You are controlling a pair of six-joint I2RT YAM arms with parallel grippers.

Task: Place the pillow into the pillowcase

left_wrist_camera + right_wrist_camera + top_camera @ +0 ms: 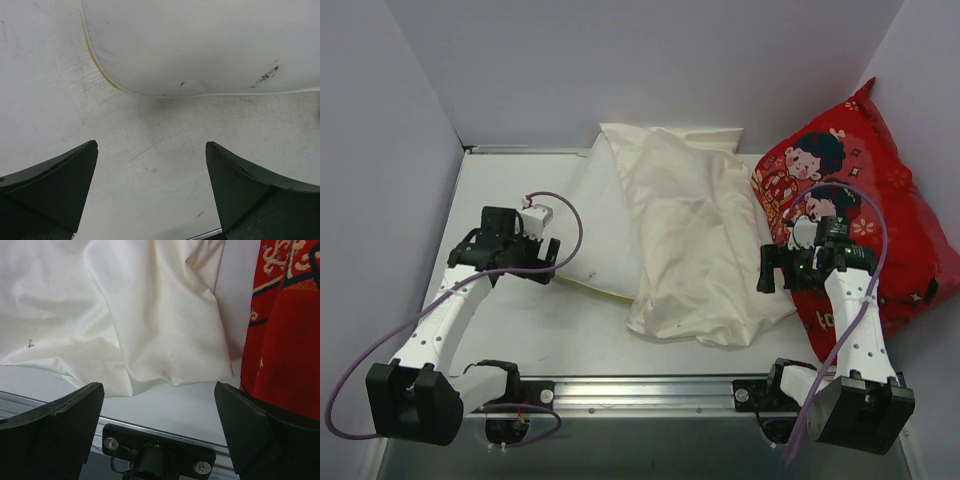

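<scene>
The white pillow [592, 225] lies at the table's middle left, its yellow piped seam along the near edge. The cream, wrinkled pillowcase [695, 240] is draped over its right part. My left gripper [542, 262] stands open just left of the pillow's near corner, touching nothing. In the left wrist view the pillow [200, 45] fills the top and the left gripper [151, 144] has only bare table between its fingers. My right gripper [770, 270] hovers open at the pillowcase's right edge. In the right wrist view the pillowcase [125, 315] hangs ahead of the empty right gripper [159, 386].
A red cushion with cartoon children [880, 200] leans in the back right corner, beside the right arm, and shows as red cloth [285, 330] at the right wrist. Grey walls close off three sides. A metal rail [650, 385] with the arm mounts runs along the near edge.
</scene>
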